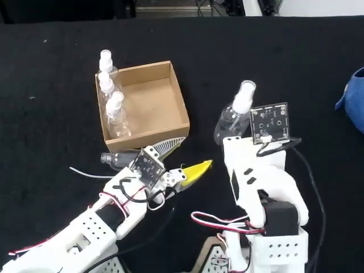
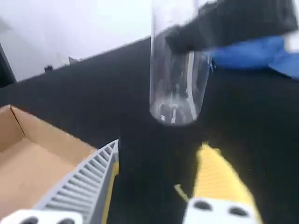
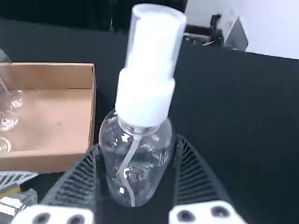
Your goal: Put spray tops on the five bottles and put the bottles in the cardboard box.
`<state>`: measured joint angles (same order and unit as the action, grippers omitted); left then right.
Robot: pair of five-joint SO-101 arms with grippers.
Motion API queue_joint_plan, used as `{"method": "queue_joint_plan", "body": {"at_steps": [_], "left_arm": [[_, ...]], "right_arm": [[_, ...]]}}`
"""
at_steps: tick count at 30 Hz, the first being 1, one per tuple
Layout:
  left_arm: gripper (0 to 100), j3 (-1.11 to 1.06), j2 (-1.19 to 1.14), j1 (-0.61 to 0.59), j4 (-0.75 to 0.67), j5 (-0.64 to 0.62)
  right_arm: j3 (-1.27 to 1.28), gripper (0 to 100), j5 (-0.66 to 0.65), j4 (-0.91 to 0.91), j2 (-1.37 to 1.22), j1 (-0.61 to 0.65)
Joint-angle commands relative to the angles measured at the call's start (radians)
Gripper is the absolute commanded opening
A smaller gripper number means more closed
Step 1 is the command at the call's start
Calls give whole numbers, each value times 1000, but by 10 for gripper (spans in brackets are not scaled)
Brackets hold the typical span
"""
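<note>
With the right gripper (image 3: 135,163) clamped on the capped bottle (image 1: 233,116) at centre right, carry it up-left over the bare half of the box (image 1: 180,99), clear of the half-open left gripper (image 1: 194,153)

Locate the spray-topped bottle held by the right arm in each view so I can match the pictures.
High view: the held bottle is right of the cardboard box, clear of its wall.
Left wrist view: the bottle hangs beyond the open grey and yellow jaws, base toward the camera, with the box beside the grey one.
Right wrist view: the bottle sits between dark jaws, with the box beyond.
Shared landmark: the cardboard box.
</note>
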<state>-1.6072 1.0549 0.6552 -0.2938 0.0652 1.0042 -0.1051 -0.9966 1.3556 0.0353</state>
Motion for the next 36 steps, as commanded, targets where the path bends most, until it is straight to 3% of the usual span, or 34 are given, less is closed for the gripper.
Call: {"method": "queue_joint_plan", "body": {"at_steps": [1, 10, 16, 23, 28, 36], "left_arm": [[27, 139, 35, -2, 186, -2], [29, 271, 428, -16, 801, 6], [30, 271, 769, -124, 1152, 6], [30, 384, 724, -288, 1459, -3], [30, 455, 723, -475, 1565, 5], [29, 390, 720, -848, 1534, -2]], "right_arm": [[-114, 11, 26, 40, 1, 12], [-340, 11, 46, 43, -136, 80], [-389, 11, 46, 124, -317, 164], [-302, 11, 46, 382, -453, 308], [-203, 11, 46, 588, -535, 319], [-157, 11, 46, 712, -713, 373]]}}
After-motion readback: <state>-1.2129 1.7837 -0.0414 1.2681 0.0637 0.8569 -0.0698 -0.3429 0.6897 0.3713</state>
